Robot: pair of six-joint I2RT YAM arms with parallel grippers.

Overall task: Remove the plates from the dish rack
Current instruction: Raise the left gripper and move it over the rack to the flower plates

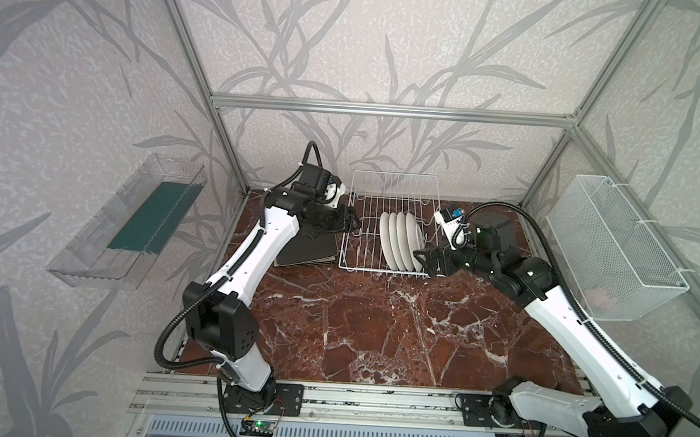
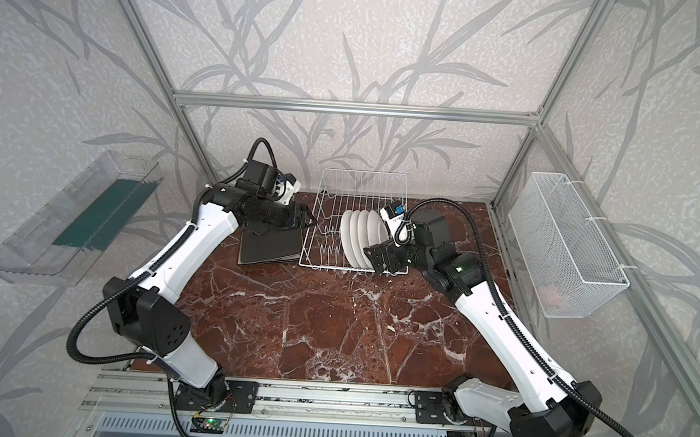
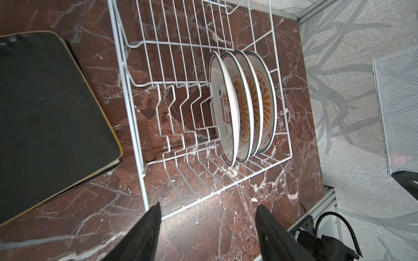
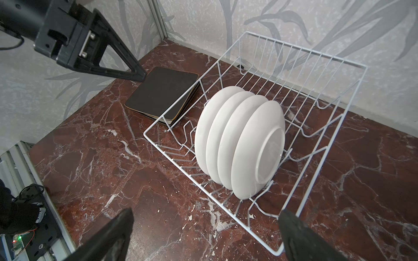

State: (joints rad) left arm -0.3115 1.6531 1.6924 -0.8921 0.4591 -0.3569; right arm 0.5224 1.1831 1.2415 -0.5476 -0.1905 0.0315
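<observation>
The white wire dish rack (image 1: 397,173) (image 2: 363,171) stands at the back of the table. Several round white plates (image 1: 401,241) (image 2: 359,237) (image 3: 244,106) (image 4: 239,140) stand upright in its right half; its left slots are bare. A stack of square black plates (image 1: 309,250) (image 2: 271,246) (image 3: 45,113) (image 4: 162,92) lies flat on the table just left of the rack. My left gripper (image 1: 354,224) (image 3: 209,205) hovers open at the rack's left edge, holding nothing. My right gripper (image 1: 420,259) (image 4: 207,212) is open and empty at the rack's front right corner, close to the rightmost plate.
The red marble table (image 1: 374,333) stretches in front of the rack. A clear plastic tray (image 1: 131,223) hangs on the left wall and a white mesh basket (image 1: 613,248) on the right wall. Aluminium frame posts stand at the back corners.
</observation>
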